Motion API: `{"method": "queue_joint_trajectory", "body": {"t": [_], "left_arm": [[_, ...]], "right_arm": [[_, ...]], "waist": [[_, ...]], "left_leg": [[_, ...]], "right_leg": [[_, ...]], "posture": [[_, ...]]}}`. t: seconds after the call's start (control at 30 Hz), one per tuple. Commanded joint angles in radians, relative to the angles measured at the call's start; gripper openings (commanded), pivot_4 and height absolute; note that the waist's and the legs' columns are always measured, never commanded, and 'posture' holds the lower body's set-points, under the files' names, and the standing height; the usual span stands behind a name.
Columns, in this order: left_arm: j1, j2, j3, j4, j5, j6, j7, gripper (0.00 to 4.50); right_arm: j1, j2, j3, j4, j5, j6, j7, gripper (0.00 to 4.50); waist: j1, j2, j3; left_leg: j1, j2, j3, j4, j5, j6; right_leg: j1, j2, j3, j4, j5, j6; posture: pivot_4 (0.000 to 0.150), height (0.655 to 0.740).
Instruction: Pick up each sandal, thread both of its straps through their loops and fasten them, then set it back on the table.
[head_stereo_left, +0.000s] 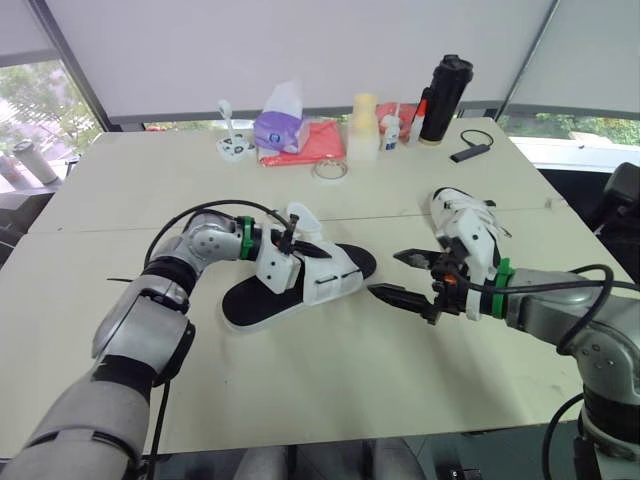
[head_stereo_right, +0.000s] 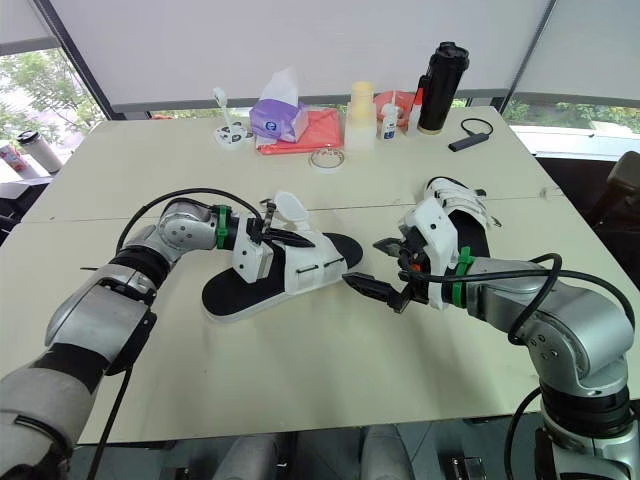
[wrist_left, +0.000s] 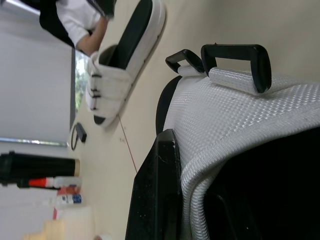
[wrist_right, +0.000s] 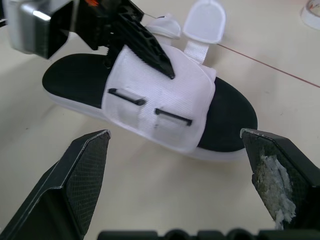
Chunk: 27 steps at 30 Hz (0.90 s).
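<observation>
The near sandal (head_stereo_left: 300, 287), black sole with a white upper, lies at the table's middle. Its two strap tabs (wrist_right: 204, 20) stick out loose on the far side, and two black loops (wrist_right: 172, 116) sit bare on the upper. My left gripper (head_stereo_left: 305, 246) is shut on the upper's far edge, one finger (wrist_left: 156, 190) on top of the fabric. My right gripper (head_stereo_left: 400, 278) hovers open just right of the sandal's toe end, holding nothing. The second sandal (head_stereo_left: 466, 232) lies behind my right wrist with its straps closed.
Along the far edge stand a purple tissue pack (head_stereo_left: 281, 127), a red cloth (head_stereo_left: 318, 146), a tape roll (head_stereo_left: 330, 170), a yellow cup stack (head_stereo_left: 364, 126), a small bottle (head_stereo_left: 390, 131), a black flask (head_stereo_left: 444, 98) and a black dongle (head_stereo_left: 469, 152).
</observation>
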Motion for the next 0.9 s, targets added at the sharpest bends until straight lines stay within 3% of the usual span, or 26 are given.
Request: {"method": "queue_joint_trajectory", "body": {"t": [0.03, 0.1, 0.13, 0.23, 0.37, 0.6, 0.9], "left_arm": [[0.002, -0.003, 0.013, -0.011, -0.047, -0.017, -0.022, 0.06], [0.009, -0.005, 0.014, -0.013, -0.055, -0.020, -0.031, 0.06], [0.016, -0.004, 0.011, -0.016, -0.060, -0.024, -0.040, 0.36], [0.039, 0.007, 0.001, -0.025, -0.056, -0.042, -0.053, 1.47], [0.075, 0.049, 0.001, -0.042, -0.016, -0.058, -0.021, 3.48], [0.169, 0.106, 0.035, -0.101, -0.024, 0.105, 0.020, 3.48], [0.245, 0.100, 0.071, -0.210, -0.026, 0.212, 0.108, 3.48]], "right_arm": [[-0.005, -0.018, -0.027, -0.031, 0.019, -0.026, -0.006, 4.50], [-0.004, -0.019, -0.026, -0.029, 0.022, -0.028, -0.008, 4.50], [-0.004, -0.021, -0.025, -0.029, 0.023, -0.030, -0.010, 4.50], [-0.006, -0.024, -0.020, -0.026, 0.025, -0.034, -0.012, 4.50], [-0.014, -0.026, -0.005, -0.015, 0.019, -0.044, -0.010, 4.50], [-0.012, -0.023, 0.007, -0.013, 0.022, -0.057, -0.017, 4.50], [-0.019, -0.025, 0.021, -0.003, 0.019, -0.065, -0.014, 4.50]], "waist": [[-0.001, 0.000, 0.000], [-0.002, 0.000, 0.000], [-0.002, 0.000, 0.000], [-0.002, 0.000, 0.000], [-0.003, 0.000, 0.000], [-0.001, 0.000, 0.000], [0.001, 0.000, 0.000]], "left_leg": [[0.000, 0.000, 0.000, 0.000, 0.000, 0.000], [0.000, 0.000, 0.000, 0.000, 0.000, 0.000], [0.000, 0.000, 0.000, 0.000, 0.000, 0.000], [0.000, 0.000, 0.000, 0.000, 0.000, 0.000], [0.001, 0.000, 0.000, 0.000, 0.000, 0.000], [0.004, 0.000, 0.000, 0.000, 0.000, 0.000], [0.007, 0.000, -0.001, 0.001, 0.000, 0.000]], "right_leg": [[0.000, 0.000, 0.000, 0.000, 0.000, 0.000], [0.000, 0.000, 0.000, 0.000, 0.000, 0.000], [0.000, 0.000, 0.000, 0.001, 0.000, 0.000], [0.000, 0.000, 0.000, 0.001, 0.000, 0.000], [0.000, 0.000, 0.000, 0.001, 0.000, 0.000], [0.002, 0.000, 0.000, 0.003, 0.000, 0.000], [0.005, 0.000, 0.000, 0.003, 0.000, 0.000]], "posture": [[0.150, 0.7296], [0.150, 0.7296], [0.150, 0.7296], [0.150, 0.7296], [0.150, 0.7296], [0.150, 0.7296], [0.150, 0.7296]]}}
